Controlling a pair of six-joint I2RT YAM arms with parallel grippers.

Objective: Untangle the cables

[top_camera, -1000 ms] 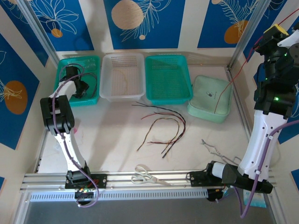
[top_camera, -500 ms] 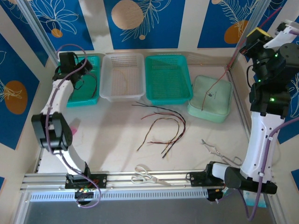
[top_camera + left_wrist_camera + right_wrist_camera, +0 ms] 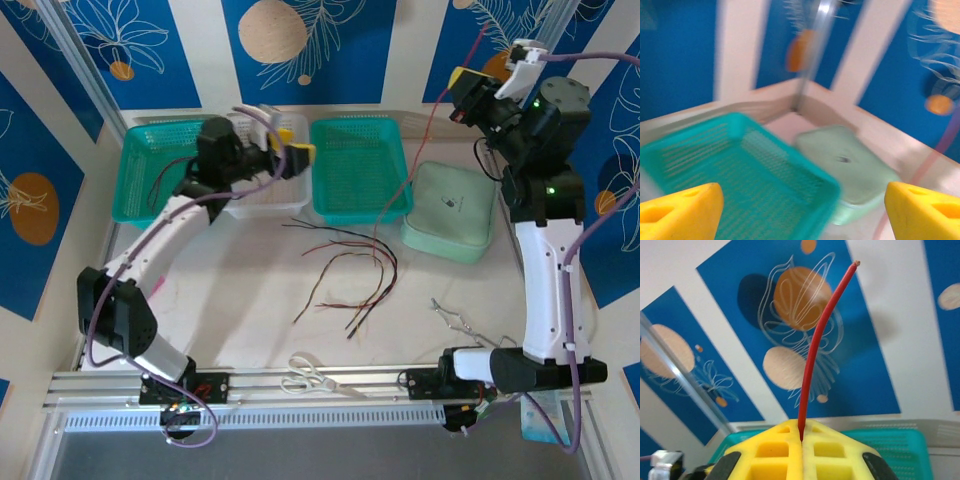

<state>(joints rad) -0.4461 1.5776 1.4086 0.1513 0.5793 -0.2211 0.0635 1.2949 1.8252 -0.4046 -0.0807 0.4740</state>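
Note:
My right gripper (image 3: 466, 84) is raised high at the right, shut on a red cable (image 3: 408, 185) that hangs down to the table; in the right wrist view the red cable (image 3: 815, 340) sticks up from between the closed yellow jaws (image 3: 801, 439). Several more cables (image 3: 350, 268), red, black and tan, lie loosely tangled mid-table. A black cable (image 3: 165, 176) lies in the left teal basket (image 3: 140, 205). My left gripper (image 3: 294, 155) hovers open over the white basket (image 3: 255, 205), with nothing between its yellow fingertips (image 3: 682, 210).
A second teal basket (image 3: 360, 170) (image 3: 740, 170) and a pale green tub (image 3: 450, 212) (image 3: 845, 160) stand at the back right. Scissors (image 3: 320, 380) and metal tongs (image 3: 458, 320) lie near the front rail. A metal post rises at the right rear corner.
The left arm swung right from the left teal basket to over the white one, and its jaws opened wider. The right arm carried the red cable leftward.

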